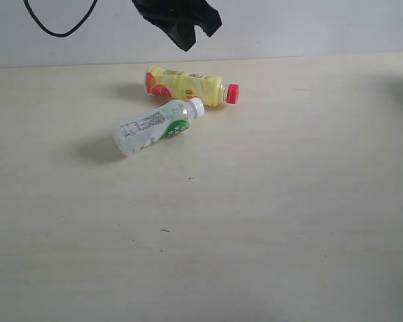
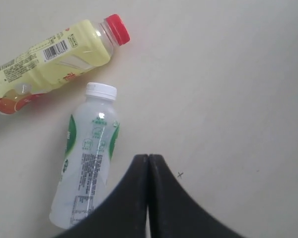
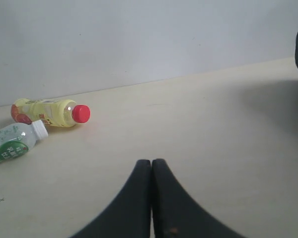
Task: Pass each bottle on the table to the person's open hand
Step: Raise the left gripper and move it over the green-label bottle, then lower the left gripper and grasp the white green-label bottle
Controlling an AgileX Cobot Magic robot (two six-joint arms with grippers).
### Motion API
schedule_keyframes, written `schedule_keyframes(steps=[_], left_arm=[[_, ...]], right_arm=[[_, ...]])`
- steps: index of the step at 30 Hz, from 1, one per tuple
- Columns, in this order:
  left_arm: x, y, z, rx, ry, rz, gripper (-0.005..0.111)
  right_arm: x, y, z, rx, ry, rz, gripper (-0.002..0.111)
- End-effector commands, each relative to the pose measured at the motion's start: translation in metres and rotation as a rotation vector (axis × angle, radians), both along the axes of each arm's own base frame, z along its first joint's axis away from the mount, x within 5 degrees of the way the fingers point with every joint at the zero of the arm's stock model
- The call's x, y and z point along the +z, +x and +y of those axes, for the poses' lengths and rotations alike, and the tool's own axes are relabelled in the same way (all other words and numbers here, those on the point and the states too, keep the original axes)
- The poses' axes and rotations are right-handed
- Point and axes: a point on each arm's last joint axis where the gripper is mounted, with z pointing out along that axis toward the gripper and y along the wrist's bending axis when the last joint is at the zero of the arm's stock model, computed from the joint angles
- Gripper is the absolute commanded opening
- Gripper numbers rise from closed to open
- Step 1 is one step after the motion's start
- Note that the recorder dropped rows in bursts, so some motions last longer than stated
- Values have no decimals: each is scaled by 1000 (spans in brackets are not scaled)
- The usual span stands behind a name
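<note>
Two bottles lay on their sides on the pale tabletop (image 1: 269, 228), in its far-left part. The yellow bottle (image 1: 185, 85) was the farther one, close to the white wall (image 1: 309, 27), with its red cap (image 1: 232, 93) pointing right. The white-capped bottle (image 1: 158, 127) lay nearer and a little to the left, set at a slant so that its cap (image 1: 194, 106) aimed far-right at the yellow bottle's neck. The two sat just beside each other. From the left wrist view a thin strip of tabletop showed between them.

The left gripper (image 2: 148, 157) was pressed fully closed with nothing in it. Its tip hung over bare tabletop just beside the white-capped bottle's body, with a small dark cross mark (image 2: 180, 174) on its other side. The right gripper (image 3: 151, 162) was also closed tight and empty, well to the right of both bottles, with open tabletop between it and the red cap.

In the exterior view a black shape (image 1: 181, 23) hung from above over the far edge, above the yellow bottle. It was the left gripper. A thin black cable (image 1: 54, 31) looped against the wall to its left. A dark speck (image 1: 164, 230) lay nearer on the tabletop.
</note>
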Motion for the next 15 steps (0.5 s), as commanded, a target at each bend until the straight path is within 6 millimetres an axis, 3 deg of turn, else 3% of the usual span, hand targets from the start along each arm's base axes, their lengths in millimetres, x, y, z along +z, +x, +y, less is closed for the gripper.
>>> schedule_keyframes(steps=[1,15], left_arm=[[-12,6,3,3,65,-13,0],[-66,25,0,3,214,26,0]], right_arm=[[-1,0,0,-3,0,-7,0],[-1,0,0,-3,0,-7,0]])
